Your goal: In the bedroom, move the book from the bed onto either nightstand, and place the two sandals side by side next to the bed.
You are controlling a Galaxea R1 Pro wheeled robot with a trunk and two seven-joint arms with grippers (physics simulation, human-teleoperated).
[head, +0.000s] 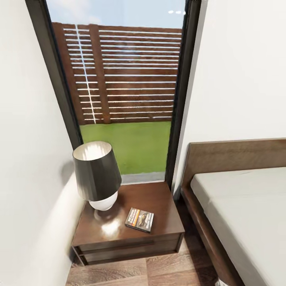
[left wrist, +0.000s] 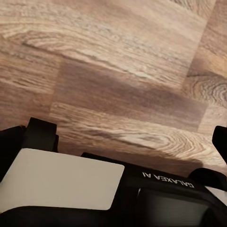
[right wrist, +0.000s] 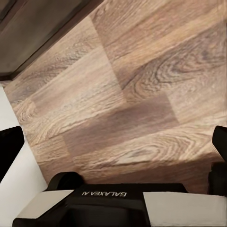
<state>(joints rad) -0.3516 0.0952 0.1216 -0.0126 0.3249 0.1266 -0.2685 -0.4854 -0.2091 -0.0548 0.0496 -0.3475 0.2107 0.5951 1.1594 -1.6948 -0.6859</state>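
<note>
The book [head: 139,219] lies flat on the dark brown nightstand [head: 163,202], right of the lamp and near the front edge. The bed [head: 246,206], with its pale grey mattress and brown headboard, stands just right of the nightstand. The two sandals are out of view. In the left wrist view my left gripper [left wrist: 125,142] hangs over bare wood floor, its dark fingertips [left wrist: 40,135] far apart with nothing between them. My right gripper [right wrist: 118,151] is likewise open over the floor, and nothing is in it.
A black-shaded lamp [head: 96,172] with a white base takes up the nightstand's left half. Behind it is a tall dark-framed window [head: 127,99]. A white wall [head: 28,159] closes in on the left. A dark wooden furniture edge [right wrist: 33,28] lies near the right gripper.
</note>
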